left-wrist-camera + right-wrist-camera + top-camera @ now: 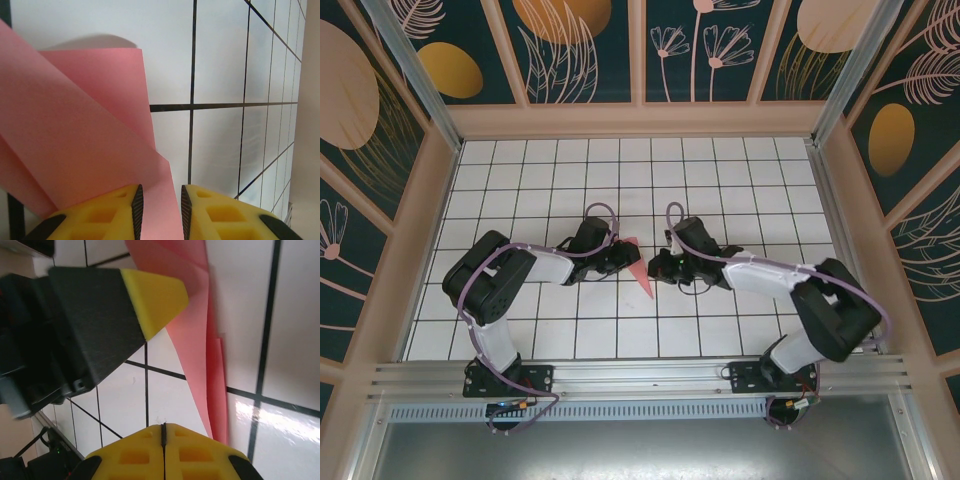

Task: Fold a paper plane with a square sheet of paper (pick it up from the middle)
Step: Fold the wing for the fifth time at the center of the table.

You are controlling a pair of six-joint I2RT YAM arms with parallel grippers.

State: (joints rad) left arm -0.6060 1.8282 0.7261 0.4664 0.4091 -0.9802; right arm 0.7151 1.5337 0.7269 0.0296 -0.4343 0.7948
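Between the arms: paper plane (638,267) on table (740,170) | left pincer (158,212) slightly open over plane | right pincer (163,440) closed, empty

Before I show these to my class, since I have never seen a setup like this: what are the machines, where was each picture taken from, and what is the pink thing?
These are two robot arms bolted at the near edge of a white tiled table. The wide picture comes from a camera above and behind them. The other two come from cameras on the wrists, looking past each arm's yellow fingertips.

The pink thing is a paper plane in the making: a sheet folded to a narrow point, lying between the arms.

The left pincer has its fingers slightly apart with a flap of the paper between them; I cannot tell whether they press it. The right pincer is shut on nothing, beside the paper's edge.
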